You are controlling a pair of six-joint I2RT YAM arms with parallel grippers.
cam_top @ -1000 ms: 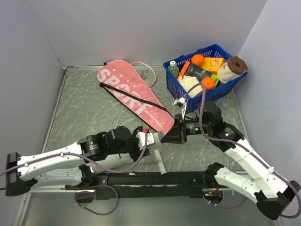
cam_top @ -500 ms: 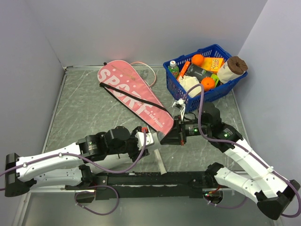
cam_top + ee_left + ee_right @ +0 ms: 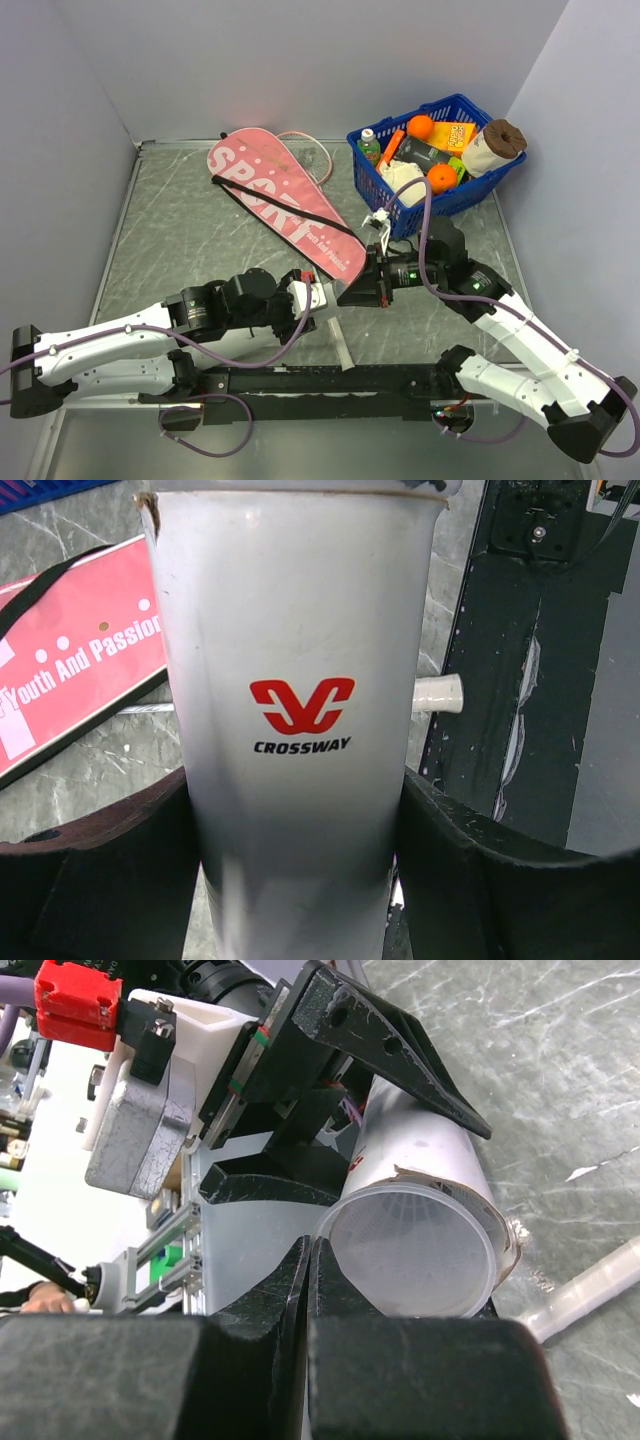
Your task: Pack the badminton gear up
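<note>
My left gripper (image 3: 312, 301) grips the long white tube (image 3: 300, 680), which bears a red "CROSSWAY" logo, and holds it pointing right. The tube's end has a translucent cap (image 3: 415, 1250); a netted shape shows dimly behind it. My right gripper (image 3: 348, 295) is shut, with its fingertips (image 3: 300, 1270) right beside the cap's rim. The pink "SPORT" bag (image 3: 285, 205) with its black strap lies flat behind both grippers. A pink racket hoop (image 3: 318, 150) peeks out behind the bag. A white racket handle (image 3: 341, 350) lies near the front rail.
A blue basket (image 3: 470, 195) of groceries stands at the back right, just behind my right arm. Grey walls close in the left, back and right. A black rail (image 3: 330, 380) runs along the front edge.
Both grippers have shifted slightly to the left together. My right gripper has stayed close against the tube's capped end.
</note>
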